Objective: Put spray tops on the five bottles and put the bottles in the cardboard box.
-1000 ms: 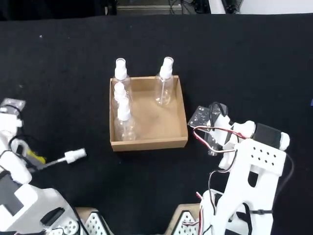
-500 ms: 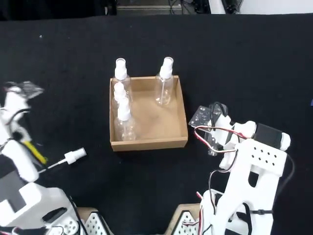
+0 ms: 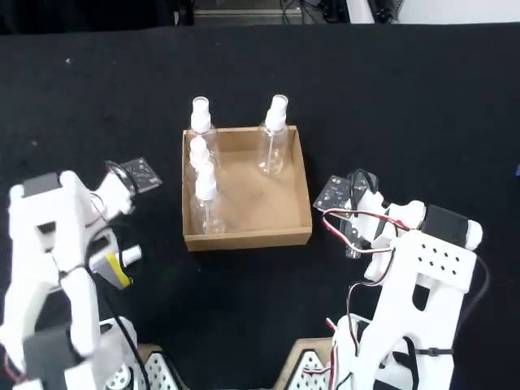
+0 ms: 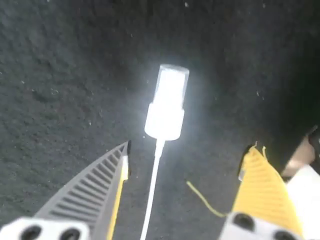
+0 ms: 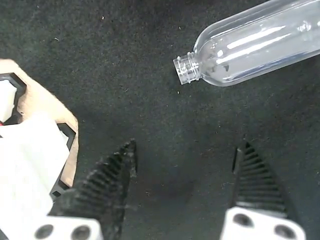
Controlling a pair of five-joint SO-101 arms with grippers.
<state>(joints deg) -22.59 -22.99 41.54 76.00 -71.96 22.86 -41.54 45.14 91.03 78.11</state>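
Left wrist view: your left jaws spread over the loose spray top point(image 4: 166, 107); right wrist view: right jaws spread near an uncapped bottle point(image 5: 255, 42).

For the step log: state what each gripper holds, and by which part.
Nothing. The left gripper is open over the spray top, the right gripper open near the uncapped bottle.

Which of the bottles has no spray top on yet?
The bottle lying on its side on the black cloth by the right gripper: its neck is open. The four capped bottles stand upright in the cardboard box.
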